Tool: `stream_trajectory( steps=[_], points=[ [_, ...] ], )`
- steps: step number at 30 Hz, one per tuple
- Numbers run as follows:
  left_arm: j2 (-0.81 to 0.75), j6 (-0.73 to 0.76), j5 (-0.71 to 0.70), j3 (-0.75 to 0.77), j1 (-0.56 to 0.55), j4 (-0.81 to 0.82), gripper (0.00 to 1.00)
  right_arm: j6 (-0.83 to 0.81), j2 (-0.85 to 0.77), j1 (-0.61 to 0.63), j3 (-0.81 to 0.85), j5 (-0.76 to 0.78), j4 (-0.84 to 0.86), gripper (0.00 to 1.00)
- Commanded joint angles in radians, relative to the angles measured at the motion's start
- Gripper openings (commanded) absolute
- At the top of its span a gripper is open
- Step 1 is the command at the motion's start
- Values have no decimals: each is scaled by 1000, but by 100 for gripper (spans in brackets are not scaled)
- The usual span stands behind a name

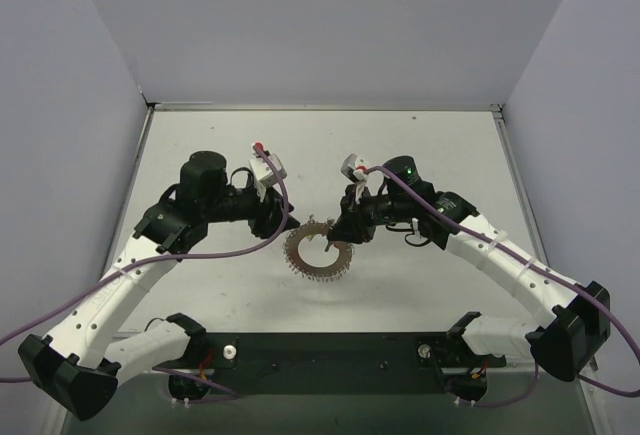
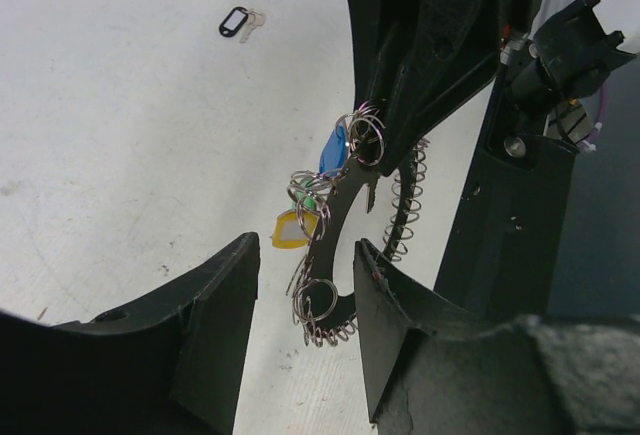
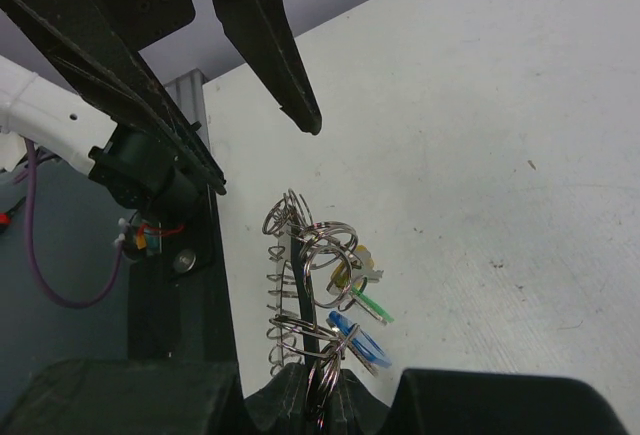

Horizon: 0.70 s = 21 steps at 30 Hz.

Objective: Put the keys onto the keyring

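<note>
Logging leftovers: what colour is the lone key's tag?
The lone key's tag is black; left wrist view shows it best.

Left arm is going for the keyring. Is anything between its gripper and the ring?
Nothing visible does. In the left wrist view the left gripper is open, and the keyring shows right at the gap between its fingers. The right gripper clamps the ring's far edge, and the keys hang off its left side.
</note>
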Motion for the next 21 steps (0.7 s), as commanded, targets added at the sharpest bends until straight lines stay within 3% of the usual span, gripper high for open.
stream_trajectory(
  steps=[1, 10, 16, 21],
  points=[
    [2, 35, 95, 42, 6, -7, 52, -26, -38, -2, 49, -62, 11, 0],
    [9, 32, 116, 25, 6, 1, 53, -27, -38, -2, 56, -70, 3, 0],
    [22, 35, 126, 31, 4, -13, 47, -23, -44, -3, 60, -76, 3, 0],
    [11, 9, 15, 25, 6, -30, 46, -7, -59, -15, 49, -49, 9, 0]
  ],
)
